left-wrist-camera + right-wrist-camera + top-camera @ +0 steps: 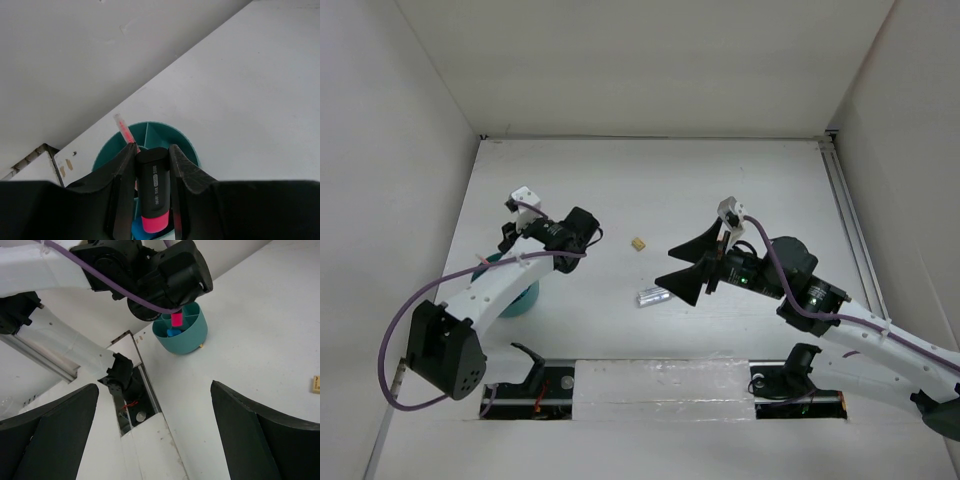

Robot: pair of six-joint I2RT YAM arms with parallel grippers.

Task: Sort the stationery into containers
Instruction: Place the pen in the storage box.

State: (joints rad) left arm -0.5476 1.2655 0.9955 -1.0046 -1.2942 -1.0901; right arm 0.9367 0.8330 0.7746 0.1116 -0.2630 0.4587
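A: L gripper [153, 152], what's it doing?
B: Closed narrow on a black marker [154, 190] w/ a pink end. Both fingers [125, 172] press its sides. It hangs right over the teal cup [190, 340], pink end at the cup's mouth. Can't tell if it's past the rim.
A: Cup's where?
B: Near-left part of the table [720, 180], mostly under the L arm [490, 285] in the top view. It has dividers inside. A blue item [173, 333] and a pink-tipped clear stick [123, 130] stand in it.
A: R gripper [665, 265]?
B: Jaws spread wide, nothing btwn them, no grip on anything. It's mid-table, right of centre, fingers pointing left toward the cup.
A: Other stationery?
B: Clear pen [650, 296] lies flat on the table, well below the R gripper's fingers. No contact. Small tan eraser [638, 243] sits a bit farther out, apart from both grippers and roughly btwn them.
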